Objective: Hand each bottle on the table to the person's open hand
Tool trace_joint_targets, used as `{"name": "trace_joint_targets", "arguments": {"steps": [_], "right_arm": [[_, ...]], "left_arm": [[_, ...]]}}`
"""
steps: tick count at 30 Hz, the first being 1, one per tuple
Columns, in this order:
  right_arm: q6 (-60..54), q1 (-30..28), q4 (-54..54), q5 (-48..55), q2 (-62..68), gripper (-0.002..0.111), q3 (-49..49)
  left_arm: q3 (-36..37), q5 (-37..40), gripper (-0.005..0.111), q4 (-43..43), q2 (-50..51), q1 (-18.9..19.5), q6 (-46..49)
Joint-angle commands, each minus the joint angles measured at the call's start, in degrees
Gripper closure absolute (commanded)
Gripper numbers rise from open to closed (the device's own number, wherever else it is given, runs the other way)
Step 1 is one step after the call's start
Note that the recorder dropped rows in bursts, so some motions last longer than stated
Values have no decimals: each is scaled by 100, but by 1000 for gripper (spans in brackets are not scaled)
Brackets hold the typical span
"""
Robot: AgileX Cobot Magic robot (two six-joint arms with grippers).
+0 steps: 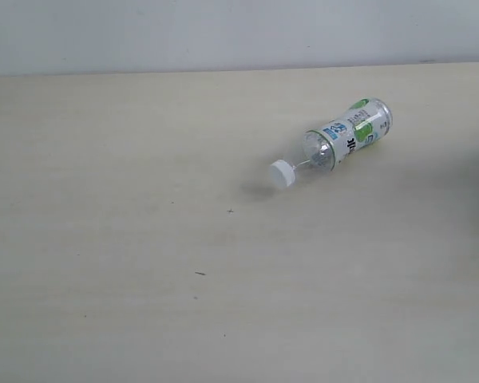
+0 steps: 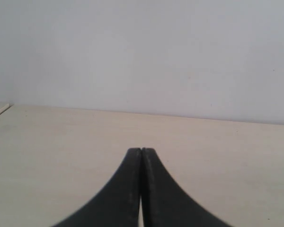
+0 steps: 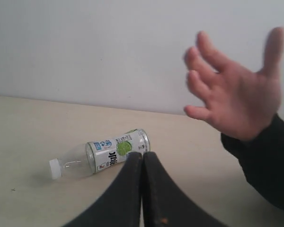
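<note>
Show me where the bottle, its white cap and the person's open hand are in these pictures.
bottle (image 1: 353,132): exterior view, on the green-blue label.
white cap (image 1: 281,174): exterior view, on the cap's round end.
person's open hand (image 3: 239,101): right wrist view, on the palm.

Light even and diffuse, fairly bright in all three views; no hard glare. Exterior view: tabletop (image 1: 144,303) washed pale, grain barely reads. Bottle (image 1: 339,142) sharp enough to show label colours, print illegible; small glints on the clear plastic. Faint soft shadow beside its cap, on the side toward the tabletop's left edge. Dim patch at the tabletop's right edge. Right wrist view: hand (image 3: 239,90) smeared, outlines soft. Right gripper (image 3: 142,153) and left gripper (image 2: 141,150) near-black, surface detail lost. Wall (image 2: 142,52) flat grey-white, faint cool cast.
</note>
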Motion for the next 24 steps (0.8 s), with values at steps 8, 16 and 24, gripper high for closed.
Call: {"name": "trace_joint_targets", "arguments": {"steps": [8,16,24], "right_arm": [[-5,-5,0,-32,-18,108,31],[-47,-5,-69,-555,-18,108,334],[-47,-5,-39,-1134,-18,108,1173]], "left_arm": [[1,-6,106,40,-37,-32,-30],[1,-6,106,40,-37,-32,-30],[1,-6,106,40,-37,-32,-30]]}}
